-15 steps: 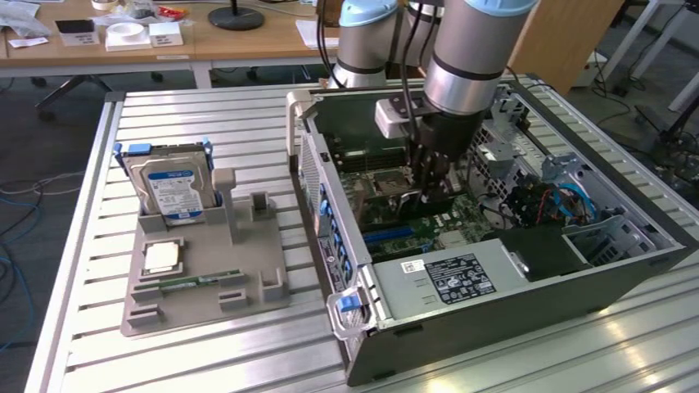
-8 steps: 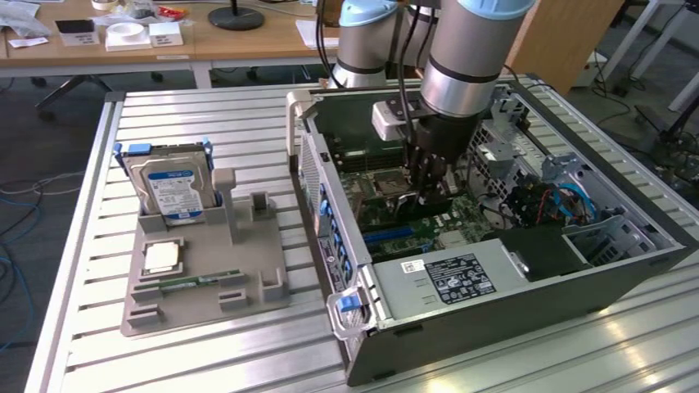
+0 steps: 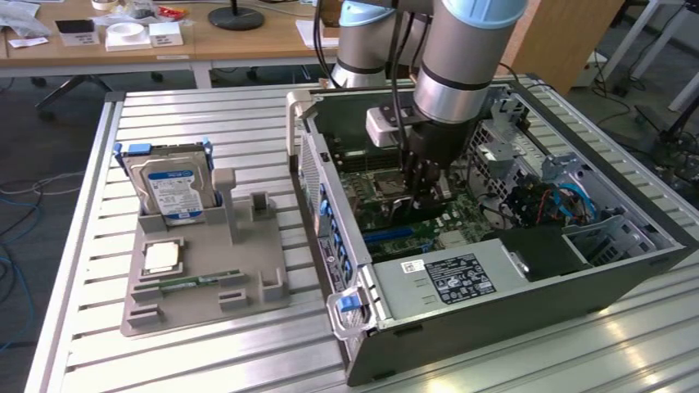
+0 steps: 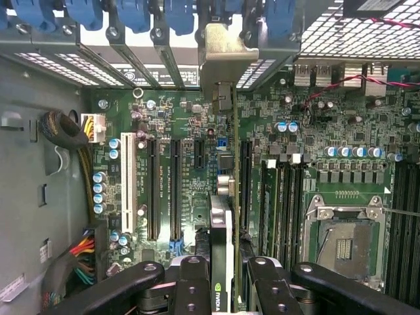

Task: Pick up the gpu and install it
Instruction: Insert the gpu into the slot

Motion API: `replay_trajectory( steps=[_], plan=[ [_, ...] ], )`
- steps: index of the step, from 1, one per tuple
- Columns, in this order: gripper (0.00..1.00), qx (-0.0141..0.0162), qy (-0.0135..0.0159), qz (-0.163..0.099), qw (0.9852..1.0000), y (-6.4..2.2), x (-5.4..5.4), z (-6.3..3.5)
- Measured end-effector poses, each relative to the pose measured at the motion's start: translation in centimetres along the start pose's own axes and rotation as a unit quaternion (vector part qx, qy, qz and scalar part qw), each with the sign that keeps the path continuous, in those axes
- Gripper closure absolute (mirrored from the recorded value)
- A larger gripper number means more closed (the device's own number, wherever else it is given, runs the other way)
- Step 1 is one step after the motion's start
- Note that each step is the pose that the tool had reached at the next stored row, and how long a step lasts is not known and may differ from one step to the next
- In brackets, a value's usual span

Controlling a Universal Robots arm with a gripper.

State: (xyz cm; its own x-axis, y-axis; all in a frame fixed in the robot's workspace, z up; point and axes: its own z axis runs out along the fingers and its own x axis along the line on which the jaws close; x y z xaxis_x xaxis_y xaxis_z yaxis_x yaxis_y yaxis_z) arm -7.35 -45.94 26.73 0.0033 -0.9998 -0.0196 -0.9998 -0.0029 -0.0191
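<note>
The gpu (image 4: 222, 223) is a thin dark card seen edge-on, with a green logo near my fingers and its silver bracket (image 4: 226, 56) at the case's rear slot openings. My gripper (image 4: 223, 279) is shut on it, one black finger (image 4: 190, 275) on each side. The card stands upright above the green motherboard (image 4: 190, 118), in line with the expansion slots. In the exterior view my gripper (image 3: 423, 192) reaches down into the open computer case (image 3: 327, 270), with the gpu (image 3: 421, 211) low over the board.
Black expansion slots (image 4: 152, 190) and a white slot (image 4: 126, 184) lie beside the card; the CPU socket (image 4: 344, 243) is on its other side. Outside the case, a grey holder (image 3: 202, 270) carries a blue-labelled hard drive (image 3: 175, 192), a chip (image 3: 162, 258) and a memory stick (image 3: 196, 281).
</note>
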Motion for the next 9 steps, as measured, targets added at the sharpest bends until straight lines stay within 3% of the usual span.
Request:
replay_trajectory(
  steps=[9],
  plan=[
    [0.73, 0.0, -0.0001, 0.0, 1.0, 0.46, 0.0, 0.07]
  ],
)
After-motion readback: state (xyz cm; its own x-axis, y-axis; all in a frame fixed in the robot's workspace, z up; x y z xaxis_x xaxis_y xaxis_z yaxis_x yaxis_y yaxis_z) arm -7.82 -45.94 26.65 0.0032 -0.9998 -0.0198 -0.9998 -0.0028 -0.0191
